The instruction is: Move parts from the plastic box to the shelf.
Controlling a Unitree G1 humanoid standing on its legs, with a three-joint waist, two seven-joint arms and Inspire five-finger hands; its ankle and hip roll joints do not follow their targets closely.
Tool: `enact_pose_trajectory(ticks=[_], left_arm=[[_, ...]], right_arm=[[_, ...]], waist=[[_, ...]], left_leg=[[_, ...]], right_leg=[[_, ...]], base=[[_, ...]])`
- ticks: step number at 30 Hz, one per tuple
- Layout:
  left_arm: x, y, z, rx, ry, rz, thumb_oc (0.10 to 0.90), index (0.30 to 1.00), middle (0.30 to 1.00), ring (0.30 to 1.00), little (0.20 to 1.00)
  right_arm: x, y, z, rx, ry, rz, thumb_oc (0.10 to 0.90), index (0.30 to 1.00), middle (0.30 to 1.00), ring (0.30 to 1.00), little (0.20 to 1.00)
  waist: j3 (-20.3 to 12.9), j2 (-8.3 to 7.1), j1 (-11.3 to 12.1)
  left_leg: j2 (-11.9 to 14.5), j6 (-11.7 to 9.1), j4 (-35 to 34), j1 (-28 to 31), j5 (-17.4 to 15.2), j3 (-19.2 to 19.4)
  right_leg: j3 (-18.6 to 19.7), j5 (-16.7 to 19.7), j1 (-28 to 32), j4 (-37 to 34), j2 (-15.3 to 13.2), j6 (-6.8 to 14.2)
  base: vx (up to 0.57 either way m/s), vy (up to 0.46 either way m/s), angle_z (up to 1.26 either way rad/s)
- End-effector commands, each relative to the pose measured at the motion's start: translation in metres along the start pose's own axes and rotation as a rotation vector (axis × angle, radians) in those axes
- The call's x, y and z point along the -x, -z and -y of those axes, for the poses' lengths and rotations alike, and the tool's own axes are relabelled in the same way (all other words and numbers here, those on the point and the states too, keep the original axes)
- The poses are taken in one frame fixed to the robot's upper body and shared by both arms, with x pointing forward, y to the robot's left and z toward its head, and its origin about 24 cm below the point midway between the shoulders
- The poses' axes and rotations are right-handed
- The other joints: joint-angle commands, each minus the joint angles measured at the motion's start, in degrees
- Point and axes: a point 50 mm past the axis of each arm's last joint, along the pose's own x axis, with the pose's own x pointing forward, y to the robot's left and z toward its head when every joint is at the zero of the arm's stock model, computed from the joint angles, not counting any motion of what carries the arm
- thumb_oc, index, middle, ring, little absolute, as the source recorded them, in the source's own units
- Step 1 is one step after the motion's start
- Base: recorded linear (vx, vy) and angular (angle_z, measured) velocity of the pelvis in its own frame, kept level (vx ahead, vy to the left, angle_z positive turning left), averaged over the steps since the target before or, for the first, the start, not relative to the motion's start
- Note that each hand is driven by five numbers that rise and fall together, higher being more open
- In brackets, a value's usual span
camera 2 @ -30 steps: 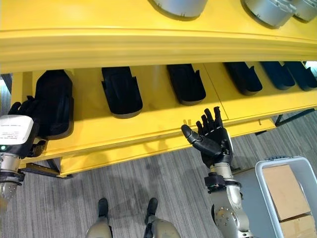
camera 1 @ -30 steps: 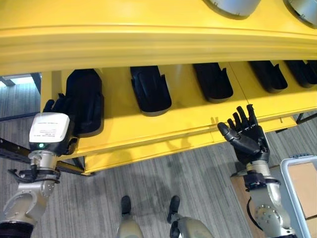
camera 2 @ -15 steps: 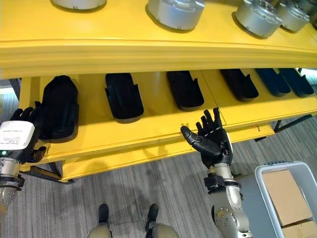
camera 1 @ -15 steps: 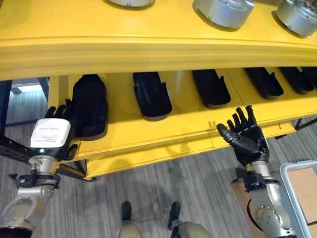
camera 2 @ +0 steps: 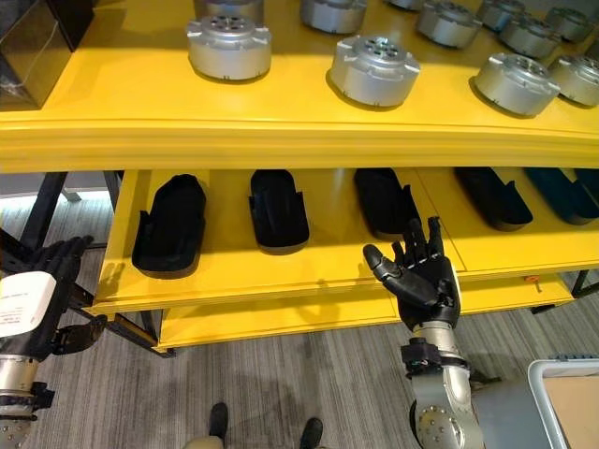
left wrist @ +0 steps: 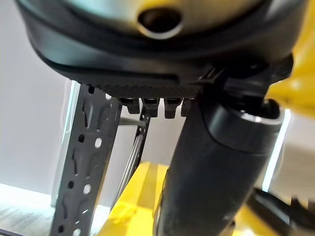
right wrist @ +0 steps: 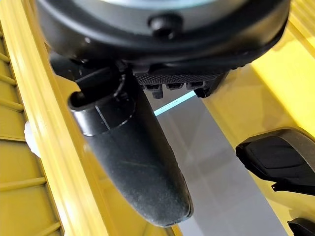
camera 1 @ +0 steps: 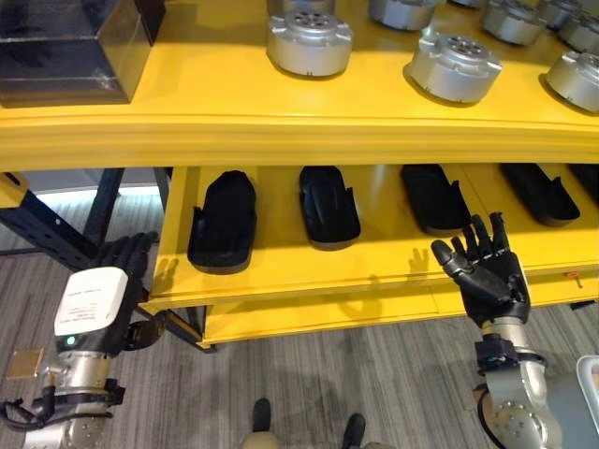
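- Near, at the lower left of the left eye view, the left hand [camera 1: 112,281] hangs beside the corner of the yellow metal shelf [camera 1: 281,140], fingers straight and holding nothing.
- At the lower right, the right hand [camera 1: 487,276] stands upright before the shelf's lower tier, fingers spread, palm bare.
- The pale plastic box [camera 2: 571,402] shows as a corner at the bottom right of the right eye view, below the right hand; this arm is the nearer, so I judge the coming reach goes down and to the right.
- Farther, black moulded plastic parts [camera 1: 223,220] lie in a row on the lower tier, long axes running front to back.
- Farthest, round silver metal housings [camera 1: 309,39] sit on the top tier.
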Motion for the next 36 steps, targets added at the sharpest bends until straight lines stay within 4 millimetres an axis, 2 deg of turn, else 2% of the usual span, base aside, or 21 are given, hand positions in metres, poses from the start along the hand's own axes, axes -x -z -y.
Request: enact_pose_trajectory(ticks=[1,11,19,26,36], left_arm=[[-0.021,-0.014,-0.040,0.046,-0.141,0.150,0.900,1.000,1.000,1.000,1.000],[-0.015,-0.015,-0.002,0.181,0.064,0.110,0.900,1.000,1.000,1.000,1.000],[-0.016,-0.015,0.020,0.174,0.186,0.113,0.900,1.000,1.000,1.000,1.000],[-0.013,-0.007,0.041,0.160,0.274,0.067,0.900,1.000,1.000,1.000,1.000],[-0.020,0.001,0.051,0.073,0.287,0.046,0.900,1.000,1.000,1.000,1.000]], right_arm=[[-0.015,-0.044,-0.029,0.027,-0.151,0.255,0.900,1.000,1.000,1.000,1.000],[-0.018,-0.039,-0.033,0.024,-0.168,0.228,0.900,1.000,1.000,1.000,1.000],[-0.020,-0.037,-0.037,0.014,-0.178,0.216,0.900,1.000,1.000,1.000,1.000],[-0.022,-0.035,-0.037,0.008,-0.179,0.211,0.900,1.000,1.000,1.000,1.000],[-0.023,-0.037,-0.036,0.005,-0.164,0.228,0.900,1.000,1.000,1.000,1.000]], waist=[[-3.13,-3.00,-0.63],[-3.87,-3.16,-0.65],[-3.67,-3.55,-0.87],[-3.34,-4.04,-1.07],[-2.78,-4.53,-1.42]], left_leg=[[0.85,1.85,-0.48,4.94,-7.44,0.15],[1.18,1.53,-0.48,4.44,-6.99,-0.17],[1.68,1.18,-0.48,4.50,-6.80,-0.19],[2.06,0.86,-0.48,4.51,-6.51,0.00],[2.48,0.53,-0.48,4.54,-6.30,0.21]], right_leg=[[-0.55,-1.84,1.18,2.44,-4.10,3.76],[-0.99,-1.86,1.34,1.77,-3.67,3.68],[-0.82,-1.96,1.42,1.48,-3.07,3.49],[-0.69,-2.00,1.40,1.24,-2.55,3.21],[-0.56,-1.90,1.36,1.04,-2.21,3.00]], base=[[0.01,0.008,0.04],[0.00,0.000,0.00],[0.00,0.000,0.00],[0.00,0.000,0.00],[0.00,0.000,0.00]])
